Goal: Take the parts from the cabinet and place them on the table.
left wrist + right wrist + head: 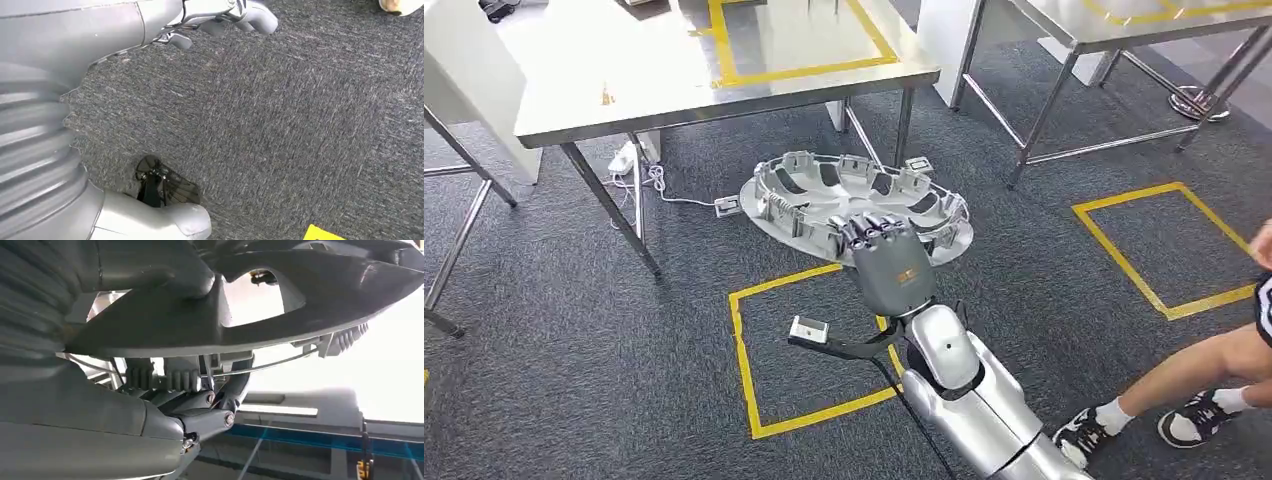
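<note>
The right hand (892, 262), at the head view's centre, gripped the near rim of a grey ring-shaped part (854, 200) held above carpet (574, 340); a steel tabletop (674, 90) edged the upper left, a person's leg (1194, 375) lower right. Left wrist view: the left hand (220, 20) hung with open fingers holding nothing. Right wrist view: the part (280, 305) lay clamped against the thumb (150, 270).

One part (856, 203), grey ring-shaped, held in one right hand (892, 262). One left hand (75, 125) over carpet. Three steel tables: near (674, 95), far right (1124, 25), one at left edge (454, 190). Three yellow tape squares on floor (746, 345) (1164, 245), one partly cut off. One person (1204, 380), two shoes. One power strip (624, 158).
</note>
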